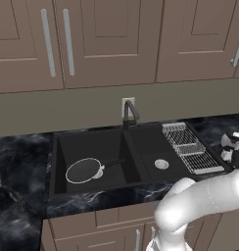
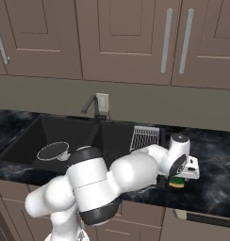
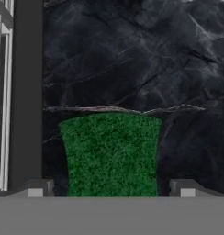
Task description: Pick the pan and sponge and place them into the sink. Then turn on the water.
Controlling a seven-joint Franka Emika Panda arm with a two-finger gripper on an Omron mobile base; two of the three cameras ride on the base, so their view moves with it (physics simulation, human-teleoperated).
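Wide-open gripper [image 3: 111, 188] seemingly straddling sponge [image 3: 111, 153]

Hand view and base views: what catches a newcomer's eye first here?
The sponge, green side up on the dark marble counter, lies between the fingertips of the open gripper, right of the dish rack. In the left base view the pan already lies in the left bowl of the black sink. No water runs from the faucet.
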